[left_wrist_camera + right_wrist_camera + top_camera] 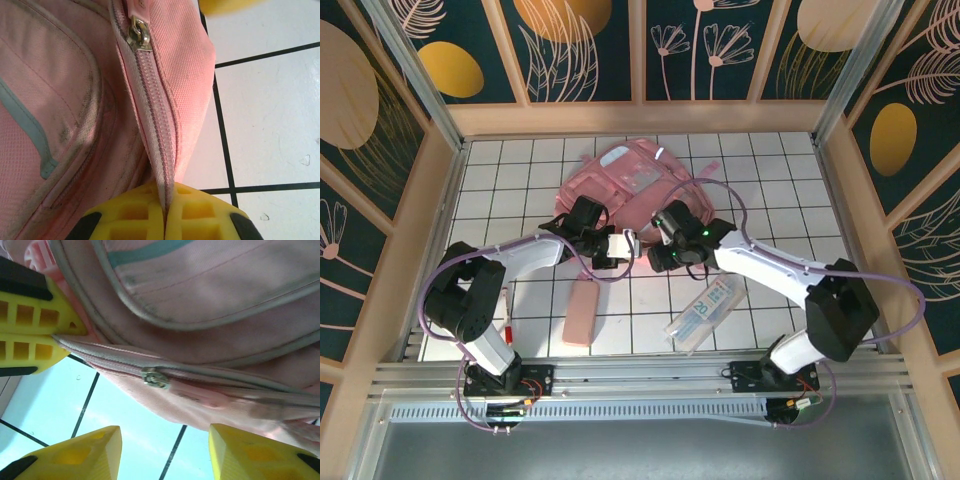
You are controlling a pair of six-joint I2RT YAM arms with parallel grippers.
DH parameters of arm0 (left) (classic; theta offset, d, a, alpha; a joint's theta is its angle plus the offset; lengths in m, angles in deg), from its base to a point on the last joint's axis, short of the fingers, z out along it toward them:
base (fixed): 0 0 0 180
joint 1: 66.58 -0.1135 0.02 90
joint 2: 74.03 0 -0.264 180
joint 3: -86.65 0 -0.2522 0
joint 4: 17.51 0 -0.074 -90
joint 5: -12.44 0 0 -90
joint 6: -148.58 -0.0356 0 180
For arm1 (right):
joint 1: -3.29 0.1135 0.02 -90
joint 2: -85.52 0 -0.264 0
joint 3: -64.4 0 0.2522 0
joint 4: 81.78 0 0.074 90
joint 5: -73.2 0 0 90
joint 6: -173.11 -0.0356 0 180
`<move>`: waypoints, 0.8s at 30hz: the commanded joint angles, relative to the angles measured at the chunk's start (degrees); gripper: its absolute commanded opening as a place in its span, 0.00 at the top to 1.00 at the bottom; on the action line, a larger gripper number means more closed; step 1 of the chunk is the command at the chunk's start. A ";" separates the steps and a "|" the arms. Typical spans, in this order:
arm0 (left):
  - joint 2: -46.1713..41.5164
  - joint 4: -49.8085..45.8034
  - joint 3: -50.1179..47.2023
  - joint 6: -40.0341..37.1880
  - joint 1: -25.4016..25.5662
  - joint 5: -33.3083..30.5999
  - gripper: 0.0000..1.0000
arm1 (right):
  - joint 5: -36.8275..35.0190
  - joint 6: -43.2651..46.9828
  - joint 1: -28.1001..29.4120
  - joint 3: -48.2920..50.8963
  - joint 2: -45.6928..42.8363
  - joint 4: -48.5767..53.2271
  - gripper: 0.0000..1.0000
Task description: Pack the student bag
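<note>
Left gripper (164, 210) is pinching the shut zipper (155, 115) of the student bag (630, 185), right gripper (165, 445) half open; pencil case (582, 312) is lying unpacked.

A white tabletop (790, 180), ruled into squares by dark grid lines, is seen under bright, even light. It is closed in on three sides by dark teal wall panels (590, 50), painted with gold discs and pale line-drawn leaves and flowers and set in light wooden framing (640, 117). Silver metal posts (410, 70) are stood at the back corners. An aluminium rail (640, 375) is run along the near edge.
</note>
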 commanded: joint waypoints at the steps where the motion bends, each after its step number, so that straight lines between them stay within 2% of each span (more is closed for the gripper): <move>1: -0.91 -1.82 1.70 -1.50 -0.08 5.16 1.00 | 1.62 2.90 -1.63 -0.60 -2.05 3.56 0.49; 10: -0.69 -2.88 2.06 -2.53 -0.09 6.65 1.00 | 1.14 5.62 -2.23 -0.93 0.40 2.00 0.46; 15: -0.65 -2.71 1.96 -3.15 -0.08 7.62 1.00 | 3.92 7.48 -3.36 -3.77 3.86 1.84 0.47; 24: -0.73 -2.53 1.83 -3.48 -0.14 7.96 1.00 | 8.72 8.57 -4.36 -3.74 6.54 -0.43 0.54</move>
